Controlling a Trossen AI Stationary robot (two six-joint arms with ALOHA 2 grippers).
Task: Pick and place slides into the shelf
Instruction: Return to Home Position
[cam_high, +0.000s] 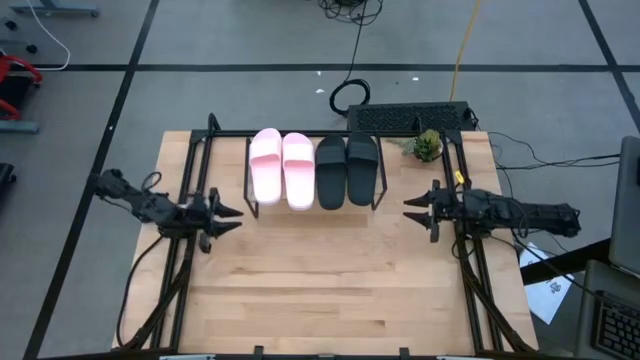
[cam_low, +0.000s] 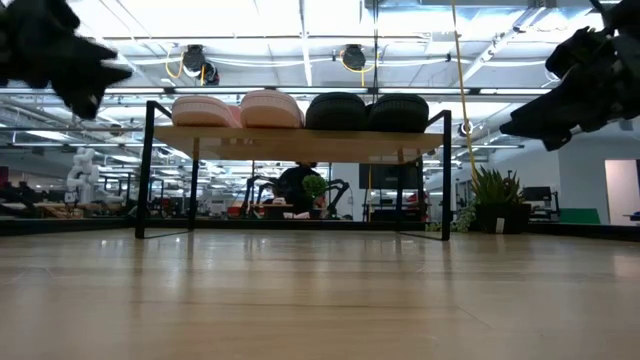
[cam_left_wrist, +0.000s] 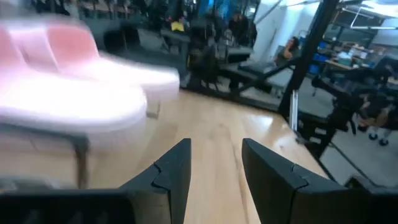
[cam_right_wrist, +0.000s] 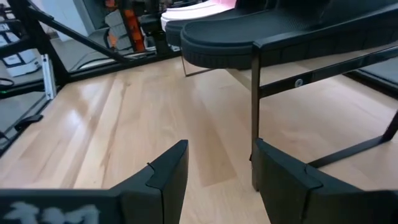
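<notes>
L claw (cam_high: 236, 216): two dark fingers apart, nothing between them, hovering over the light wooden tabletop (cam_high: 330, 290) just off the L end of the shelf, tips aimed inward. Wrist view agrees: L claw (cam_left_wrist: 216, 165) open & empty, pink slide ahead and to one side. R claw (cam_high: 408, 208): mirrors it at the R end, fingers apart, empty; its wrist view shows the R claw (cam_right_wrist: 221, 168) short of a thin black shelf leg, not touching.

Between the two claws: low shelf w/ light wooden top board on thin black metal legs (cam_low: 300, 143), long axis running L–R. On it, all 4 in a row, touching or nearly so: two pale pink wide-strap slides (cam_high: 282, 168) on the L-arm side, two black wide-strap slides (cam_high: 347, 170) on the R-arm side. L claw nearer pink, R nearer black.

Each slide's long axis runs near-to-far, crosswise to the shelf. Straps look to sit toward the far end, so toes prob. point away from the arms; not certain.

Judgement: placing is done; each claw is already clear of the legs.
</notes>
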